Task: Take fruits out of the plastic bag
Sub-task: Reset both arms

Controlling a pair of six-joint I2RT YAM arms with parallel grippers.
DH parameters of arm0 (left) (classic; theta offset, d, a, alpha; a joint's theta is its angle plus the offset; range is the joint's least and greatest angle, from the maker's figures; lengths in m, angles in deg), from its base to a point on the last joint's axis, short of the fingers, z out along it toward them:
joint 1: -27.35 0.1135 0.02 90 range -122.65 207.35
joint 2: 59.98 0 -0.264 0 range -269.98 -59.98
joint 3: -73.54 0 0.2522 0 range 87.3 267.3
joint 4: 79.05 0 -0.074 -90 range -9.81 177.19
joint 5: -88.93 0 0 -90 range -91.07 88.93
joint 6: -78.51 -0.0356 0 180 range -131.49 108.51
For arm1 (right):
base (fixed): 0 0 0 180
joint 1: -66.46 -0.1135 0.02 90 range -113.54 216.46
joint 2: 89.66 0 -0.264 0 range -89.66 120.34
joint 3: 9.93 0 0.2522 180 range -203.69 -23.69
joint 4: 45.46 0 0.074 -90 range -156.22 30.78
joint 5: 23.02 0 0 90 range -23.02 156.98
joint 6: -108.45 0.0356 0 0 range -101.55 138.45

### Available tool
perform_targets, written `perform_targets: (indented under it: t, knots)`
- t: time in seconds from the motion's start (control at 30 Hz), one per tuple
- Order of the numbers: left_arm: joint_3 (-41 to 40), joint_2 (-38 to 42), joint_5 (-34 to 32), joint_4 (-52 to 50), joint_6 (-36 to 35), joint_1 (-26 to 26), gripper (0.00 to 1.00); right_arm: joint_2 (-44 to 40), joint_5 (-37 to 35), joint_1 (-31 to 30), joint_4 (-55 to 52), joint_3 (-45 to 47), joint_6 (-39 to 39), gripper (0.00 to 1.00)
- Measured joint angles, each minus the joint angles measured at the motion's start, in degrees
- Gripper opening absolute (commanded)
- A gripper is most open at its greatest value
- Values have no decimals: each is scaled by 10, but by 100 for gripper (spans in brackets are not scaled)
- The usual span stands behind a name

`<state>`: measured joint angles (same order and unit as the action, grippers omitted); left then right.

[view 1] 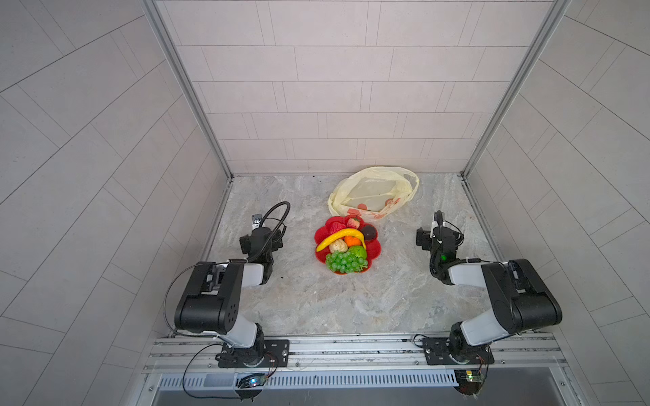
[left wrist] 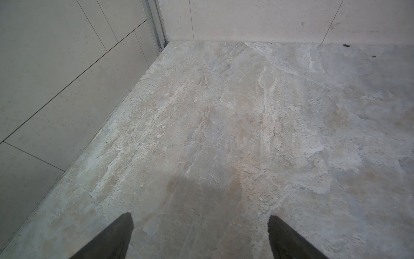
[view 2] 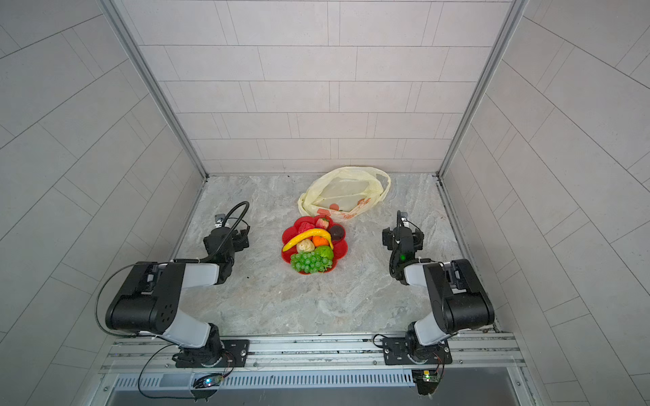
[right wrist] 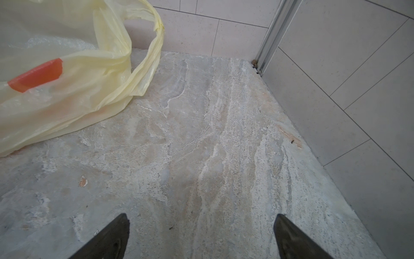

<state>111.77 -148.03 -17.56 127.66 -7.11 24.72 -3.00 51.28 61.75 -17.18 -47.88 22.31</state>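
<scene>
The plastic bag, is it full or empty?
Empty, apparently: the bag lies slack, showing only flat prints, and the fruits are piled on the red dish.

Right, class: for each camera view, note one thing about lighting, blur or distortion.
Both top views: the tiled side walls splay outward, wide-angle stretching; light even. Left wrist view: a soft shadow on the grey marble tabletop by the left pincer. Right wrist view: the translucent pale-yellow plastic bag looks slightly soft.
</scene>
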Motion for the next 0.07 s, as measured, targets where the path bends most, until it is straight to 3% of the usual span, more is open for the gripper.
perform_targets:
  t: [0.07]
  knots:
    - [0,0,0,0,0,0,100,0,2,1,0,-1,0,99]
